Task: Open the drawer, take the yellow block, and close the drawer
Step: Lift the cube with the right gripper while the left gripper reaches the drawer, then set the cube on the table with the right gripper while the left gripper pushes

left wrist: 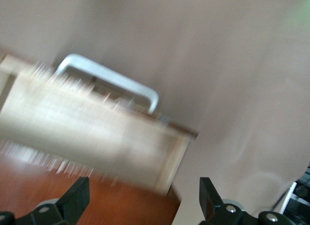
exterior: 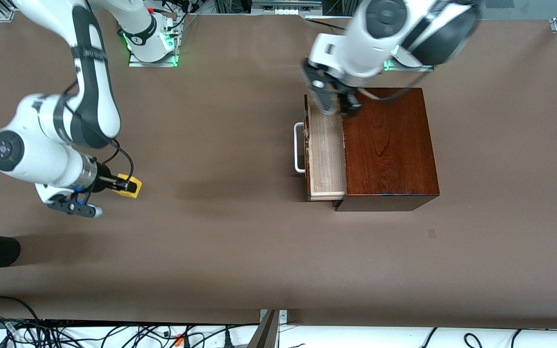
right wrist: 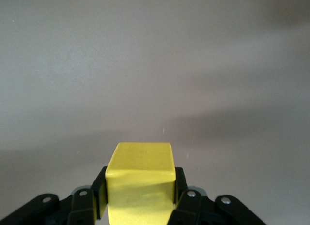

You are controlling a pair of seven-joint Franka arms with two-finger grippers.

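The yellow block (exterior: 130,186), a small plain bright cube, is clamped between the fingers of the right gripper (exterior: 124,185), over bare table (exterior: 240,241) toward the right arm's end. Farther from the camera, the drawer (exterior: 326,154) stands pulled out of its dark wooden box (exterior: 388,145), showing a pale tray and white handle (exterior: 299,147). The left gripper (exterior: 337,107) hangs over the drawer, fingers spread wide, holding nothing.
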